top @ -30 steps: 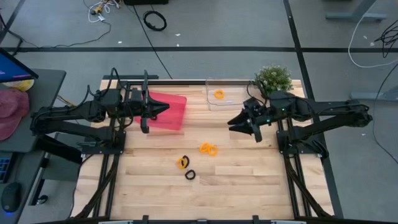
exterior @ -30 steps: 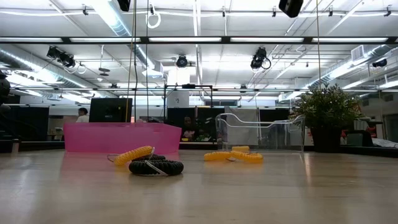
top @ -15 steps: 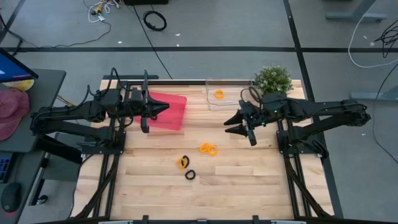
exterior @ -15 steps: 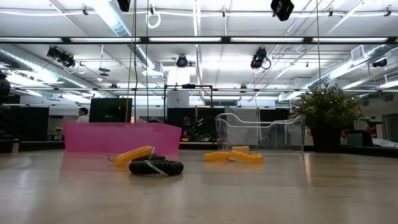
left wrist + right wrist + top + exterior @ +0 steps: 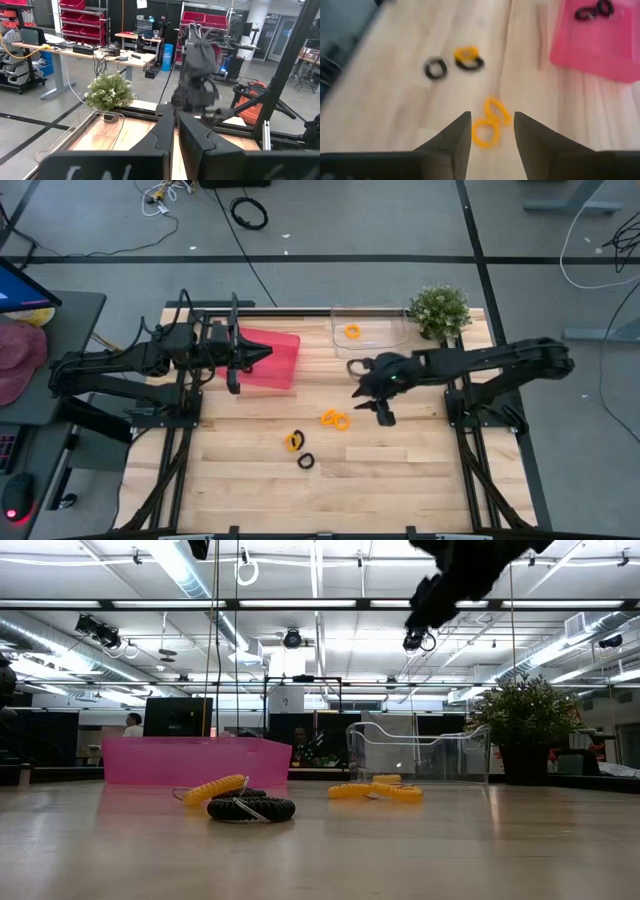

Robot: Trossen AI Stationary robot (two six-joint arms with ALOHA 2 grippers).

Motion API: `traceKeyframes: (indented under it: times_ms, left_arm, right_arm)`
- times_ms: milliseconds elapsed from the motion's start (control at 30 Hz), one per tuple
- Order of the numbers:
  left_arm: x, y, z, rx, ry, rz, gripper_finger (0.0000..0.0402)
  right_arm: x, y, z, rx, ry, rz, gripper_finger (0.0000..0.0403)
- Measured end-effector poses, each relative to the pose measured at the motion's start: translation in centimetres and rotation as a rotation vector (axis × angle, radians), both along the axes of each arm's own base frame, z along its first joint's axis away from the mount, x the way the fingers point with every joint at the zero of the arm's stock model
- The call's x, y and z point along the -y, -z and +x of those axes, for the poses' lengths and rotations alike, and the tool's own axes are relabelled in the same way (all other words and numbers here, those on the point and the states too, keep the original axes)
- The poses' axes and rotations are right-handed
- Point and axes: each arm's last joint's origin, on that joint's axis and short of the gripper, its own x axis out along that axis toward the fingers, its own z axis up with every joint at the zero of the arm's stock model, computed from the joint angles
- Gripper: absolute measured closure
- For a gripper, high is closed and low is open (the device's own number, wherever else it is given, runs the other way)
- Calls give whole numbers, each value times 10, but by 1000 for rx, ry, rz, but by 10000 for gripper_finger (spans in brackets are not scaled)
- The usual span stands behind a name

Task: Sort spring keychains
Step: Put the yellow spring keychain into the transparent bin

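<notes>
On the wooden table (image 5: 400,480), two linked orange keychains (image 5: 335,420) lie flat beneath the right pincer (image 5: 368,397), fingers apart.

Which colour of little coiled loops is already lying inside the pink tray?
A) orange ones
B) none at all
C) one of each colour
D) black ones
D: the right wrist view shows only black coiled loops lying in the pink tray, while the orange ones sit on the bare table or in the clear tray.
</notes>
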Motion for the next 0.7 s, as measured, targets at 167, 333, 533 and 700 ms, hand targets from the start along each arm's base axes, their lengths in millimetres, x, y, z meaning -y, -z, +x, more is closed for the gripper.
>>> traceKeyframes:
  times_ms: [167,333,533,700]
  left_arm:
    - [0,1,0,-10,0,0,376]
    - [0,1,0,-11,0,0,376]
    - [0,1,0,-13,0,7,376]
    - [0,1,0,-12,0,8,376]
  right_arm:
    - [-6,28,16,-95,-43,-123,250]
    - [-12,57,29,-193,-82,-204,250]
    - [-13,83,39,-284,-82,-215,250]
    - [-13,98,44,-328,-86,-226,250]
